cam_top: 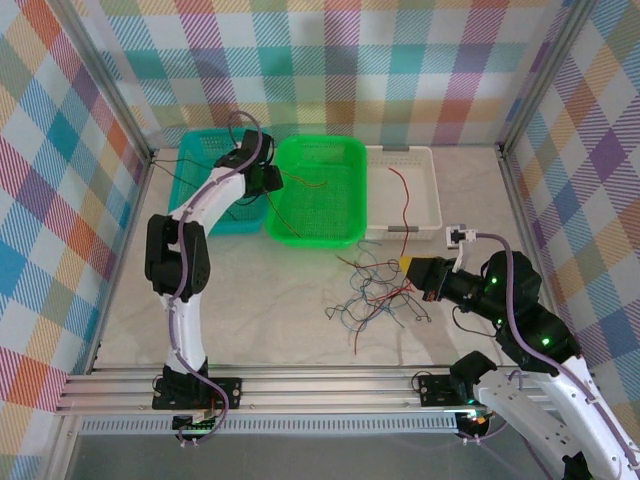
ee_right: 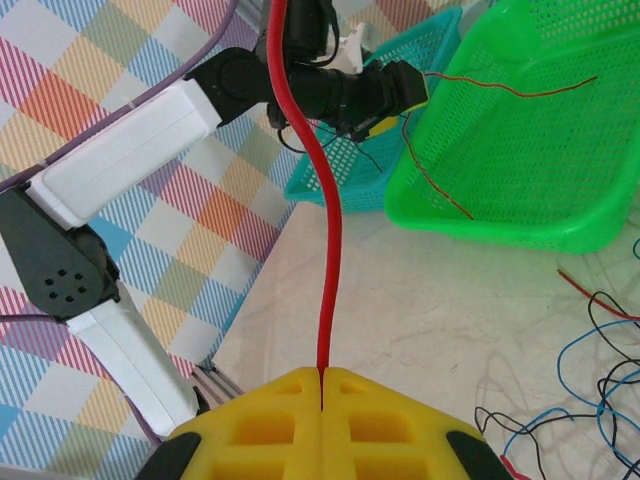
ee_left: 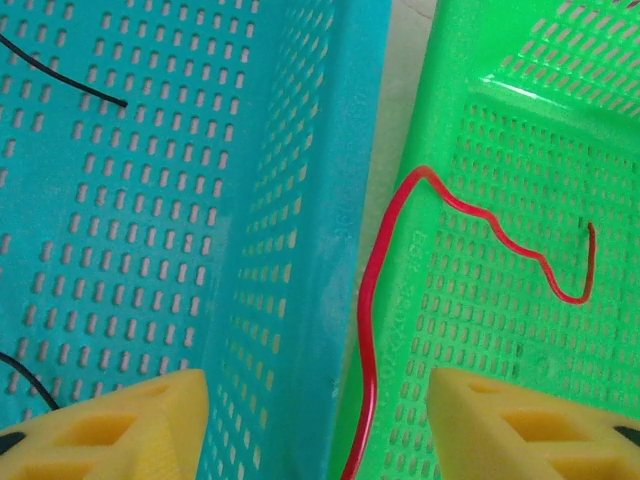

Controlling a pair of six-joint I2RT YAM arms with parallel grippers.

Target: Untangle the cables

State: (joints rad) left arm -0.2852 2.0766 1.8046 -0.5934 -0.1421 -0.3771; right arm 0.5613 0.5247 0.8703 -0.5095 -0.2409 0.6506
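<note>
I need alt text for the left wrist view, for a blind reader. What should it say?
A red cable runs up the green basket's wall and curls across its floor, between the open left gripper's yellow fingers; a teal basket sits left.

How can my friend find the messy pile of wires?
Look at the table, just in front of the green basket and white tray. Beside the right hand lies the pile of wires. Nowhere else do red, blue and black wires cross in one tangle.
</note>
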